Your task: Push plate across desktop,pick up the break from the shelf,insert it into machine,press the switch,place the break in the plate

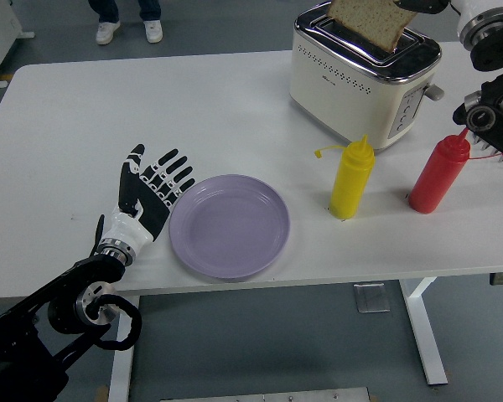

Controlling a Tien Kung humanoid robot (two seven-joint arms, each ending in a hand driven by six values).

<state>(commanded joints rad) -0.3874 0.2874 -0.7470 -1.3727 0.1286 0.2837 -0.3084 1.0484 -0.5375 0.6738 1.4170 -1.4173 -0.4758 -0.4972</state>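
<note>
head view: the left hand (pixel 151 194) is held a little above the white table (pixel 59 134), fingers spread, its little-finger side against the left rim of the purple plate (pixel 230 225). the plate sits near the table's front edge, left of the yellow bottle (pixel 351 178) and the red bottle (pixel 439 173). behind the bottles stands the cream toaster (pixel 362 74). a slice of bread (pixel 369 20) hangs tilted over the toaster's slots, its lower corner at or just inside one. the right hand (pixel 433 5) holds the bread's upper right edge at the top of the picture; its fingers are cut off, so their shape cannot be told. a person's feet (pixel 130 30) show beyond the far edge.
</note>
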